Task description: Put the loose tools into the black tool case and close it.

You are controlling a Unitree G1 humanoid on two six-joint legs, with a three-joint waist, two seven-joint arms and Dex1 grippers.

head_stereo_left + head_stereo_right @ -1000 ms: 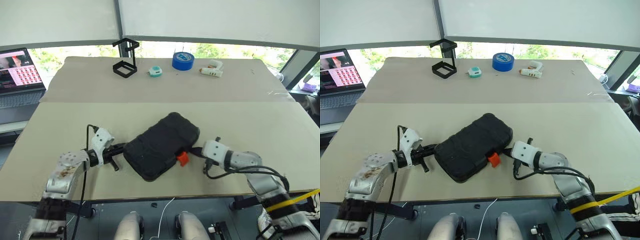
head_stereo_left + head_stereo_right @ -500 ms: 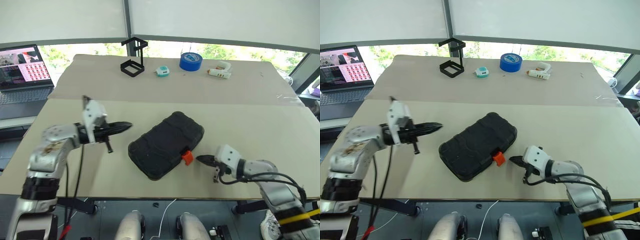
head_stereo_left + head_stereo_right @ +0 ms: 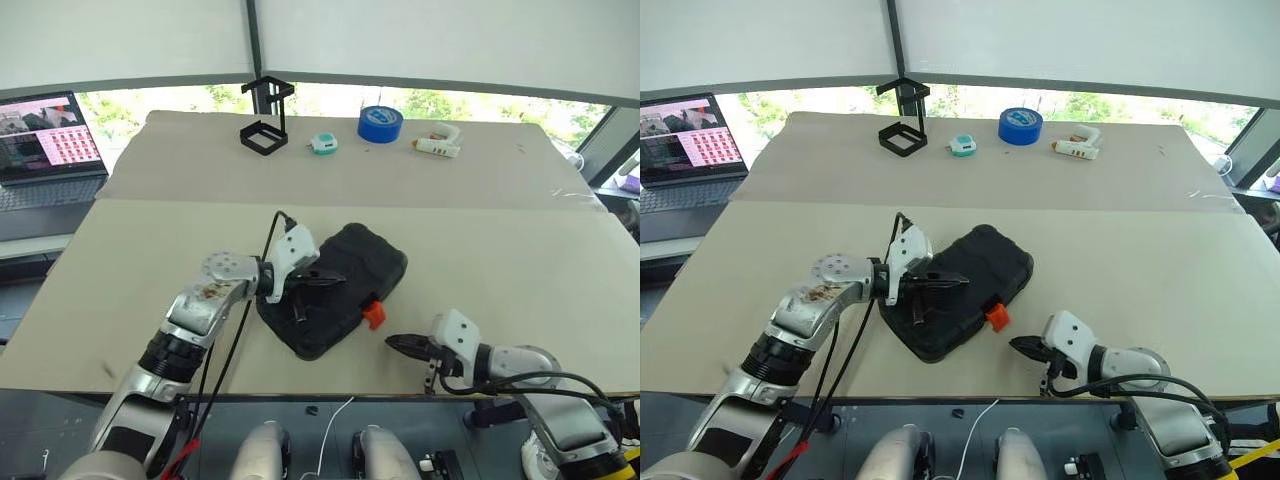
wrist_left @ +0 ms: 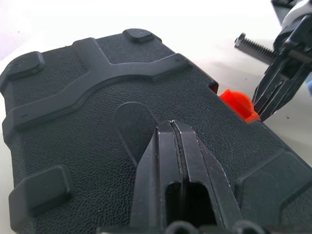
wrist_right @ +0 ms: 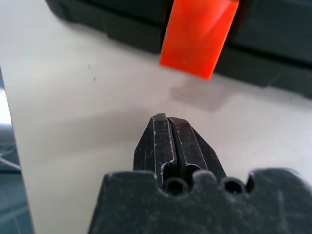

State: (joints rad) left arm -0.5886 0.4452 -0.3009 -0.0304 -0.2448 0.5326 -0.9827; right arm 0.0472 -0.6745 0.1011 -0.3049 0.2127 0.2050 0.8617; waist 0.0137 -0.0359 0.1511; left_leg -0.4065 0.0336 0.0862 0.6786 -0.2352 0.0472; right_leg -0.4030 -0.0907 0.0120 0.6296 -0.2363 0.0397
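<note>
Head views: the black tool case (image 3: 333, 290) lies shut and askew on the near half of the table (image 3: 520, 250), its orange latch (image 3: 374, 315) facing the near edge.
Left wrist view: the left hand (image 4: 173, 127) has its fingers pressed together, holding nothing, poised over the textured lid; whether the tips touch the lid I cannot tell. The other hand's tips show just beside the latch.
Right wrist view: the right hand (image 5: 167, 120) is closed and empty, low over bare table, aimed at the latch with a gap between.
Edges: the case's near corner sits close to the table's front edge; the right hand (image 3: 393, 343) is nearer that edge still.
Open room: wide bare table to the right of the case.
Far edge: black wire-frame stand (image 3: 265, 118), teal tape measure (image 3: 323, 144), blue tape roll (image 3: 380, 123), well apart from the case.
</note>
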